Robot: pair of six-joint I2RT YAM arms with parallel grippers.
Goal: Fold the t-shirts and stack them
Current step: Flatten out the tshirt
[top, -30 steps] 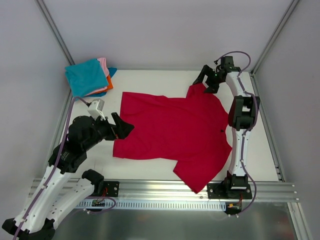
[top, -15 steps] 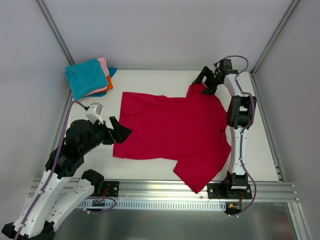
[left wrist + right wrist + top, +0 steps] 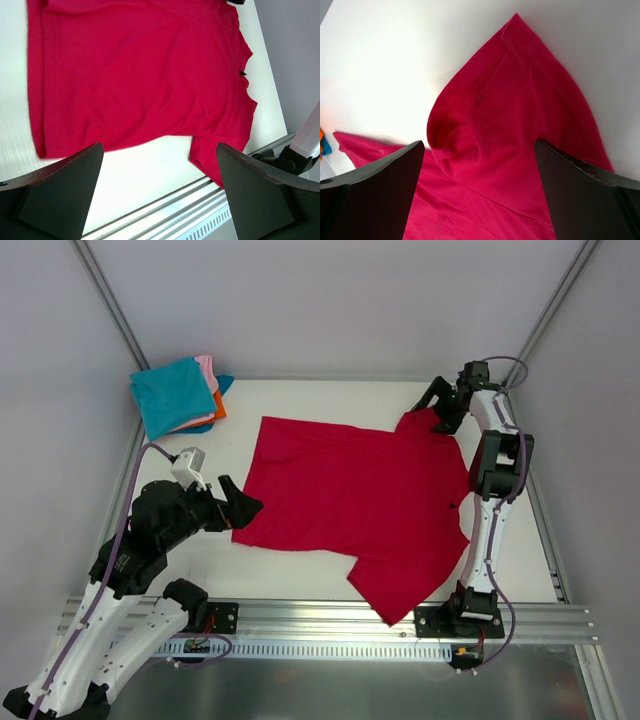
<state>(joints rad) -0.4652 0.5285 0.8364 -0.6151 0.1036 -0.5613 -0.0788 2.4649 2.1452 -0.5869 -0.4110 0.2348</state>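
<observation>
The large red t-shirt (image 3: 350, 490) lies spread flat on the white table, with one sleeve hanging toward the near edge. My left gripper (image 3: 248, 506) is open and empty, just off the shirt's left hem; the shirt (image 3: 140, 75) lies beyond its fingers (image 3: 60, 190). My right gripper (image 3: 440, 412) is open at the far right, its jaws straddling the bunched far sleeve (image 3: 520, 150). A stack of folded t-shirts (image 3: 175, 392), teal on top with pink, orange and blue beneath, sits at the back left corner.
An aluminium rail (image 3: 330, 625) runs along the table's near edge. Metal frame posts (image 3: 110, 300) and grey walls close in the back and sides. The right arm's links (image 3: 495, 465) stand along the shirt's right side.
My right gripper has moved right and the red shirt's far and left parts have slid right with it, while the near sleeve has stayed in place. My left gripper drew back slightly from the hem and then stayed put.
</observation>
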